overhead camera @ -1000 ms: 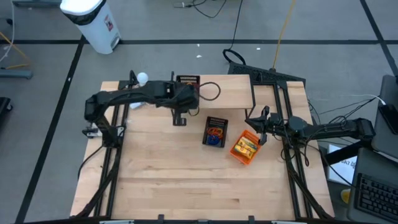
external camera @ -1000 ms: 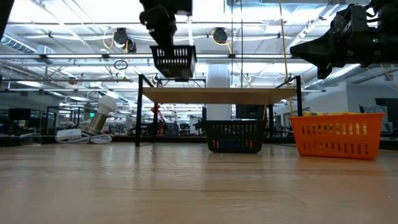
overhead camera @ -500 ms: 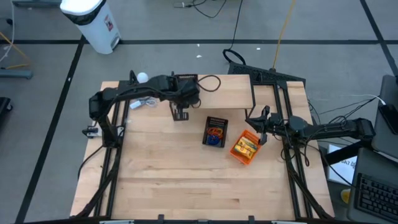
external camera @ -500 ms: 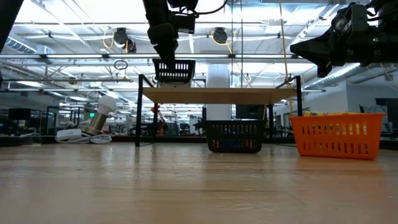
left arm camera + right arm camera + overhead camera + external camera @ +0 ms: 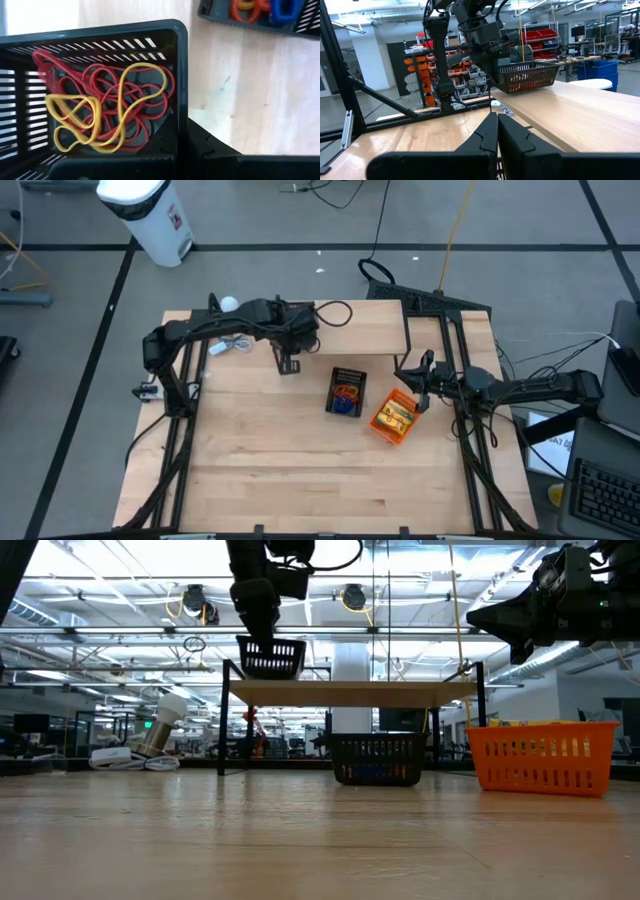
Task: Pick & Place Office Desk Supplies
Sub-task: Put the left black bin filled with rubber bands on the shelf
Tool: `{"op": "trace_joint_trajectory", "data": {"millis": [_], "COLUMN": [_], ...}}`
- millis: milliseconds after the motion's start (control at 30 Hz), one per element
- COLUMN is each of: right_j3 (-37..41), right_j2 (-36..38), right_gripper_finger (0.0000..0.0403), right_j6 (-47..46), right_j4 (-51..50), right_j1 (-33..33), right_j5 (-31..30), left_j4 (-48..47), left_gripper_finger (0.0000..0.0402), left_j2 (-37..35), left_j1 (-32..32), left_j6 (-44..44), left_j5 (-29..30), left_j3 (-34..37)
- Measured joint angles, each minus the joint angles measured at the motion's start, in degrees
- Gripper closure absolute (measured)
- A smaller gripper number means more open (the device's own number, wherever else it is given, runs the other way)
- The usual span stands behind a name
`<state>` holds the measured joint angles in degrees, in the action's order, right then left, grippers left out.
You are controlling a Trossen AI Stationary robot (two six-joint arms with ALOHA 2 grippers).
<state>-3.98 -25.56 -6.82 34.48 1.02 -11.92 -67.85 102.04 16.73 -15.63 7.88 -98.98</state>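
Note:
A black mesh tray (image 5: pixel 100 65) holding red and yellow rubber bands (image 5: pixel 107 107) rests on a shelf, a little tilted. It sits below my left gripper (image 5: pixel 182 137), which is shut on it. In the low view this tray (image 5: pixel 270 658) sits on a raised wooden shelf (image 5: pixel 350 693) at the table's far side. My right gripper (image 5: pixel 497 132) is shut on nothing and waits level above the table's right side, near the orange tray (image 5: pixel 393 416). My left gripper holds the black mesh tray by one side wall (image 5: pixel 182 107), close to a corner. One finger is inside the tray and one outside. The fingers come from above, slanting down. The tray touches the shelf, open side up, slightly tilted.
A second black mesh tray (image 5: pixel 346 391) with orange and blue coils sits mid-table. The orange tray beside it holds yellow packets. A white ball (image 5: pixel 229 305) stands at the far left. The raised shelf (image 5: pixel 370 325) spans the far side. Bare wood fills the near half.
My left gripper has lowered the black mesh tray a little, onto the shelf top. The tray now sits slightly more tilted. The gripper stays shut on it.

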Motion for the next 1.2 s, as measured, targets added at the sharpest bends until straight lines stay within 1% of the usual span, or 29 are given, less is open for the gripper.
{"op": "trace_joint_trajectory", "data": {"millis": [167, 300, 433, 1200], "right_j3": [0.0, 0.0, 0.0, 0.0], "right_j2": [0.0, 0.0, 0.0, 0.0], "right_gripper_finger": [0.0403, 0.0403, 0.0403, 0.0403], "right_j6": [-0.4, -0.7, -1.1, -1.1], "right_j4": [0.0, 0.0, 0.0, 0.5], "right_j1": [0.0, 0.0, 0.0, 0.0], "right_j5": [0.0, 0.0, 0.0, 0.2], "left_j4": [-0.1, 0.5, 0.9, 0.4], "left_gripper_finger": [0.0401, 0.0401, 0.0399, 0.039], "left_j2": [0.0, 0.0, -0.3, -0.1], "left_j1": [0.0, 0.0, -0.1, 0.0], "left_j6": [1.4, 1.1, 0.7, 2.7], "left_j5": [-0.9, -2.0, -1.9, -1.8], "left_j3": [0.1, 1.9, 3.6, 3.7]}}
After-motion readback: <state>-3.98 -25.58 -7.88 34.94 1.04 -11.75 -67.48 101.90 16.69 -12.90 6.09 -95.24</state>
